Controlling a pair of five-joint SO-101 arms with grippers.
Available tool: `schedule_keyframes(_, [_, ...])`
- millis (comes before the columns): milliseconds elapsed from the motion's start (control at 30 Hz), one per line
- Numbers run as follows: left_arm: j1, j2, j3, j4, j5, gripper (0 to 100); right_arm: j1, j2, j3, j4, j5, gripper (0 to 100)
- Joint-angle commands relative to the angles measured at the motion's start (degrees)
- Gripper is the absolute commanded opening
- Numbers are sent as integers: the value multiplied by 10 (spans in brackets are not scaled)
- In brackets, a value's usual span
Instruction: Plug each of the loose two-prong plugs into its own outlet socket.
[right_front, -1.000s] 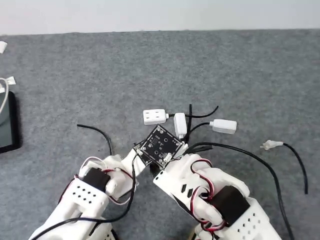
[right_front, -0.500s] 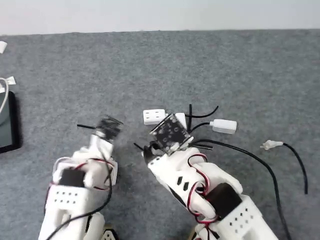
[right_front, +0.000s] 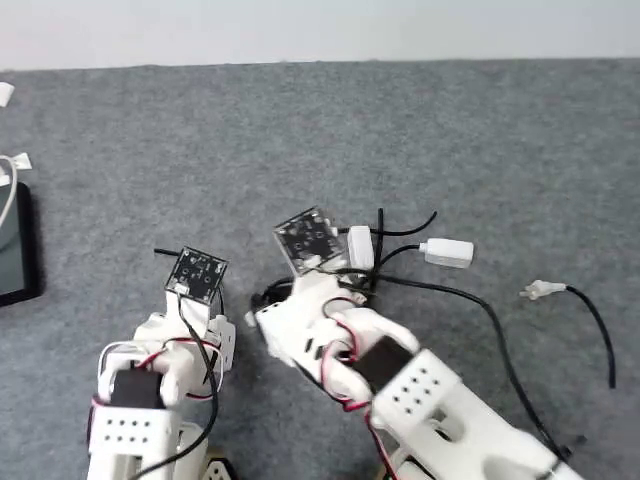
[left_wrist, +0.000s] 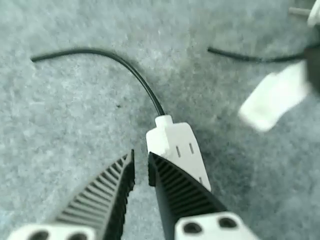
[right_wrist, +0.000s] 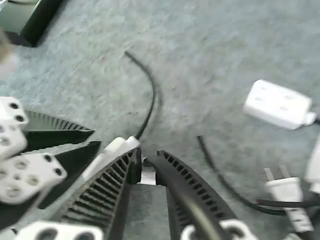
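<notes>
Presently our left pincer (left_wrist: 141, 167) is drawn to a slit, gripping nothing; a corded socket (left_wrist: 176, 147) lies just beside it. Our right pincer (right_wrist: 144, 162) is equally narrow but grips something white. On the bench (right_front: 480, 130), a near socket (right_front: 360, 248) and a far socket (right_front: 447, 252) lie at its 3 o'clock, and a loose plug (right_front: 541, 290) lies toward 4.
</notes>
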Motion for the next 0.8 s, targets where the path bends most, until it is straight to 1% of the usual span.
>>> schedule_keyframes(0, [0,94,-8,-59,-11,15,1,47,-57,-17,-18,8])
schedule_keyframes(100, [2,164,-22,-94,-10,14,25,56,-63,-2,-18,8])
schedule_keyframes(167, [3,200,-28,-110,-8,14,47,40,-65,28,-17,8])
schedule_keyframes(267, [15,233,-43,-114,-10,14,105,0,-63,61,-2,8])
schedule_keyframes(367, [28,215,-54,-107,-6,15,167,-34,-61,79,10,8])
schedule_keyframes(433, [33,182,-73,-82,1,15,201,-49,-60,87,11,8])
schedule_keyframes(533, [34,111,-114,-30,43,19,233,-58,-55,85,11,8])
schedule_keyframes(600, [48,66,-132,11,56,59,245,-59,-55,86,11,8])
schedule_keyframes(667, [83,33,-124,45,61,137,259,-62,-55,87,11,8])
schedule_keyframes(733, [121,21,-102,47,78,203,276,-61,-55,87,11,8])
schedule_keyframes(767, [135,24,-91,39,84,220,284,-60,-55,87,11,8])
